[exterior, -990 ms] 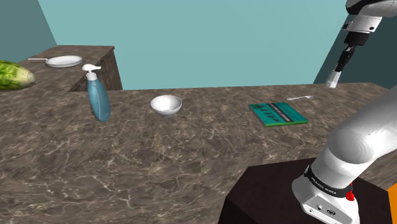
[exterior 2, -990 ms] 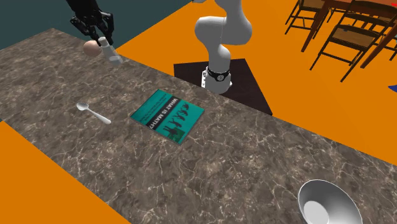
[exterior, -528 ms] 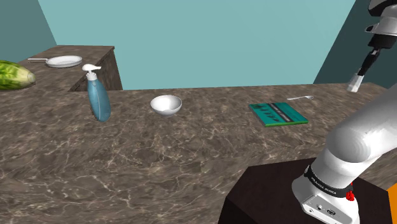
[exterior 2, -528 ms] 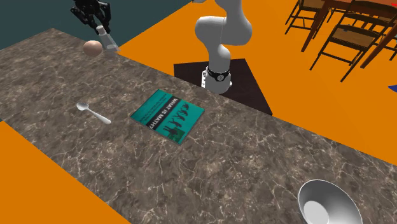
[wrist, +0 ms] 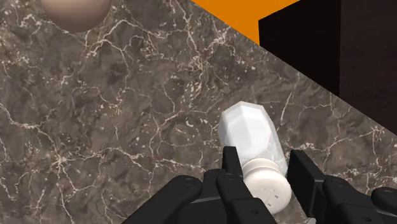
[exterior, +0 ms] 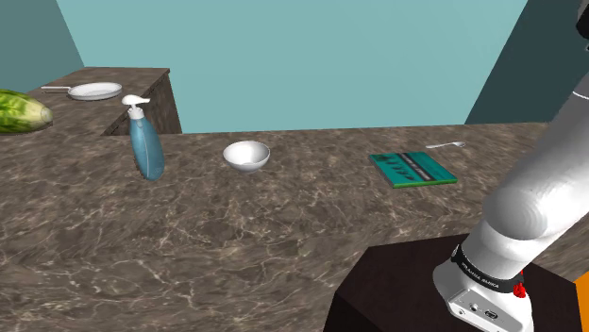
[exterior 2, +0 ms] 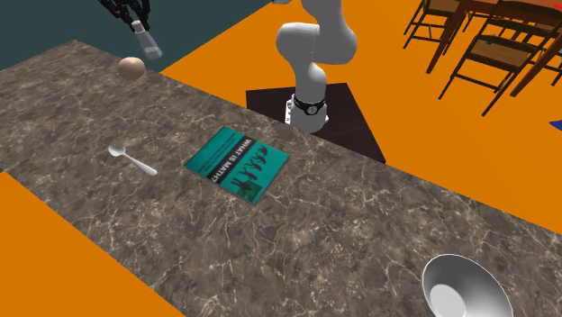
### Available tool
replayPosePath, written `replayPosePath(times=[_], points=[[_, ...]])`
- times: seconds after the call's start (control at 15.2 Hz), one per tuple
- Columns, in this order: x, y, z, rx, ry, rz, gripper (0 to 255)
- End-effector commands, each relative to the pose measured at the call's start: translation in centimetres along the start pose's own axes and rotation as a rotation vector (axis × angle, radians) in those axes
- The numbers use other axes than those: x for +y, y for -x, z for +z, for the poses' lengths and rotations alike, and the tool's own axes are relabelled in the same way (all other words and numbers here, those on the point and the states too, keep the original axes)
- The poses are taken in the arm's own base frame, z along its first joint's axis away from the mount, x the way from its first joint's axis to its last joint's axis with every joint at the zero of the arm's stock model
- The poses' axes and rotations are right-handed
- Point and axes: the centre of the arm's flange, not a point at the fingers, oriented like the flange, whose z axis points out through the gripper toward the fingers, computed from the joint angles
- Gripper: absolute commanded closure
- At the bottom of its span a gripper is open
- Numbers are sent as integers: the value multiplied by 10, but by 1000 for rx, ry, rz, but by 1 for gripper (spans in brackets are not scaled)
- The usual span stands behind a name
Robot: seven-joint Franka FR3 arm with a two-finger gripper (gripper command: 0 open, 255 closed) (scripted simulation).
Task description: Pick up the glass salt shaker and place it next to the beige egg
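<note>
One marbled counter (exterior 2: 360, 216) lay below; the gripper (wrist: 266, 168), clamped on the cap end of the glass salt shaker (wrist: 251, 137), hung in the air near the beige egg (exterior 2: 131, 66). Best lowered gently, clear of the egg, releasing at contact. Shaker sat higher than half a second earlier.

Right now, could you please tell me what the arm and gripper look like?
The arm is glossy white with rounded links, a black lettered band and a red tab near its base. The gripper is all black, with two blocky fingers.
</note>
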Motion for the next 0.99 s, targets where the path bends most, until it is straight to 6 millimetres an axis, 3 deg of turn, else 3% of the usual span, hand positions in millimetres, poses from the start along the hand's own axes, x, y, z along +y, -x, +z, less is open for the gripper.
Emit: replayPosePath(times=[0.0,0.26,0.92], points=[[10,21,1,5,1,-13,255],[34,68,0,5,1,-13,255],[39,66,52,5,1,-13,255]])
